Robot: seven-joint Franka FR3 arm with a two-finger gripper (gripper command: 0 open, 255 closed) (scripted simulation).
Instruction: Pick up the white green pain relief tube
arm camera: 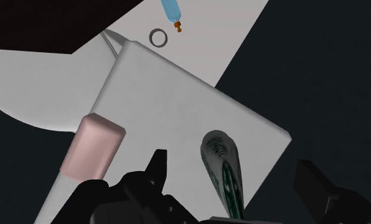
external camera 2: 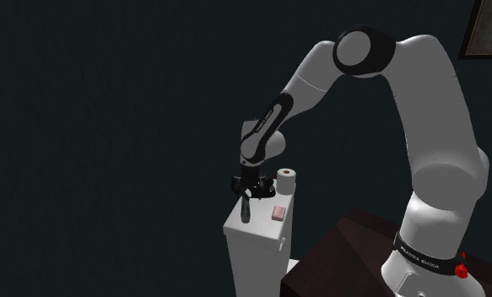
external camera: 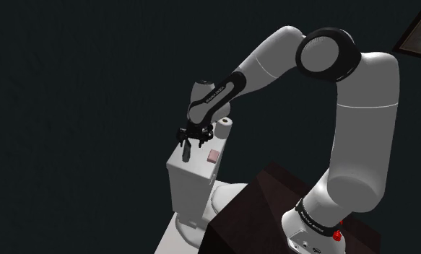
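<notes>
Claw [arm camera: 231,164] spread wide over the pain relief tube [arm camera: 222,172], which lies flat on top of a white tank [arm camera: 177,95], near its corner and apart from a pink block [arm camera: 93,146]. In the wrist view the two black fingers [arm camera: 157,167] stand either side of the tube without touching it, so nothing is gripped.

On this showing the approach looks all but done. Closing on the tube and lifting it are both left to do.

In the shoulder view the white arm [external camera: 360,130] bends down to the tank, with the claw just above the dark tube and a white roll [external camera: 224,128] standing behind.

The tube's colours are hard to make out: it reads grey with a green pattern, and its near end runs out of the picture by the claw's body. How close the fingertips hang to the tank top cannot be told. Beyond the tank, a small ring [arm camera: 157,37] and a blue bottle [arm camera: 171,9], partly cut off, lie on a pale floor [arm camera: 241,25].
</notes>
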